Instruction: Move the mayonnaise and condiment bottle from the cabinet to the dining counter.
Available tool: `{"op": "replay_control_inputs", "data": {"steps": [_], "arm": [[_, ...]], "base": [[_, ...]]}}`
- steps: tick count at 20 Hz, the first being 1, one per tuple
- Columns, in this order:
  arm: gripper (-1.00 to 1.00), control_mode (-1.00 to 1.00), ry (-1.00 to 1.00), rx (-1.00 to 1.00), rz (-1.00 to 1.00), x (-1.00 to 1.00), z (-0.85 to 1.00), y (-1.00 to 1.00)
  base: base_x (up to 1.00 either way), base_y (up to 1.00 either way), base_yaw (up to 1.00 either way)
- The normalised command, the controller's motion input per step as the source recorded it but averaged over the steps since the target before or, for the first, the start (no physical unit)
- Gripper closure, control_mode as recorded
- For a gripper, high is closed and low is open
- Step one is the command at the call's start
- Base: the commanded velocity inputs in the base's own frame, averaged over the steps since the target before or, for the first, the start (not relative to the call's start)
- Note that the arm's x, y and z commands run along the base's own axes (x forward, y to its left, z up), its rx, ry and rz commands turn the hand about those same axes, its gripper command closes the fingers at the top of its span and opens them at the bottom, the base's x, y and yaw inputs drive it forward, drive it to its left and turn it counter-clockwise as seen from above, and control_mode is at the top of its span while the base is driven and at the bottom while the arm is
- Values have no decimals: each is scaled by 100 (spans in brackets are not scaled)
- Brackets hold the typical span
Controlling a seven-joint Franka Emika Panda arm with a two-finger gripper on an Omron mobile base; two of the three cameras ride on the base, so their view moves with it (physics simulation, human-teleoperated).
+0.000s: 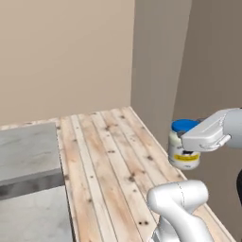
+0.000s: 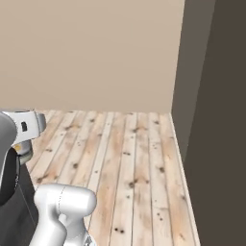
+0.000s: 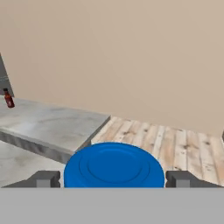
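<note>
Now, live from the kitchen, left to right:
Condiment bottle: the condiment bottle (image 3: 8, 99) stands upright, small and dark red, far off at the left end of the dining counter (image 3: 52, 127) in the hand view.
Counter: pale grey veined top, its near edge running across the left of the hand view; in the left base view it sits at the left, beside the plank floor (image 1: 113, 170).
Mayonnaise: the mayonnaise (image 1: 183, 150) is up in the air over the floor's right edge, near the dark wall, upright, blue lid on top, yellow-blue label facing out. In the hand view its lid sits squarely between the two dark fingertips (image 3: 46, 179).
Gripper: the gripper (image 1: 189, 152) is spread wide and clamped on the jar's sides, reaching in from the right in the left base view.
Right base view: a sliver of the jar peeks out at the left edge under the white hand.
</note>
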Motion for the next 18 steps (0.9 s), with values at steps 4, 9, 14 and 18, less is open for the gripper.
{"op": "replay_control_inputs", "data": {"steps": [4, 9, 14, 18], "arm": [[100, 100, 0, 0, 0, 0, 0, 0], [100, 100, 0, 0, 0, 0, 0, 0], [100, 100, 0, 0, 0, 0, 0, 0], [100, 100, 0, 0, 0, 0, 0, 0]], "base": [[63, -22, 38], [61, -30, 39], [64, -39, 38], [67, -37, 39]]}}
